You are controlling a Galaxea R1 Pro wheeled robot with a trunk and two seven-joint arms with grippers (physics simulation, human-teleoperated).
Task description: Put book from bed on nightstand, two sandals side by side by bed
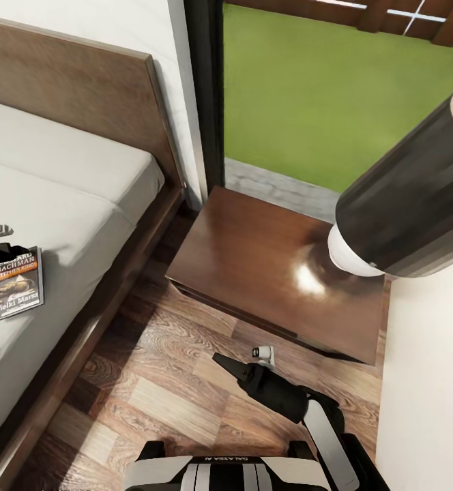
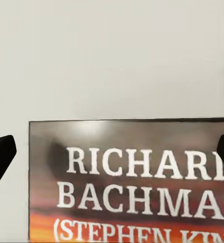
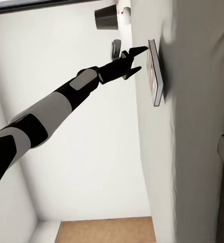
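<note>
The bed takes up my left side, its grey mattress in a dark wooden frame with the headboard against the white wall. Across a strip of plank floor stands the nightstand, glossy and reddish-brown, bearing a lamp with a dark cylindrical shade at its right end.

My left gripper is reached out over the mattress with its jaws spread wide. In the left wrist view one black fingertip shows off the book's left edge and the other over its cover, and neither is touching it. The book sits below and only partly between the fingers, so this is the arm for the pick; I judge that the move ahead is a shift sideways, a short drop and a closing across the cover's width. The book's long axis runs roughly along the length of the bed, with the title end towards the headboard.

My right gripper hangs low over the floor in front of the nightstand, well away from the book, and I cannot tell how far it is open.

The book lies flat near the mattress's edge: a thin paperback, dark cover, white lettering reading RICHARD BACHMAN, and an orange band beneath.
</note>
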